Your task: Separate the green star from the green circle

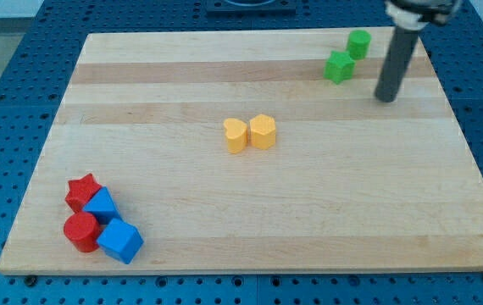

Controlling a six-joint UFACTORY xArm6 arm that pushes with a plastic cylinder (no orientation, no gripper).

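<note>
The green star (338,67) lies near the view's top right of the wooden board (182,76). The green circle (359,43) stands just up and to the right of it, close by or touching. My tip (385,98) rests on the board to the right of the star and a little below it, apart from both green blocks. The dark rod rises from it to the view's top edge.
A yellow heart (235,135) and a yellow hexagon (263,131) sit side by side at the middle. At the view's bottom left are a red star (81,190), a red circle (80,231) and two blue blocks (102,207) (121,241).
</note>
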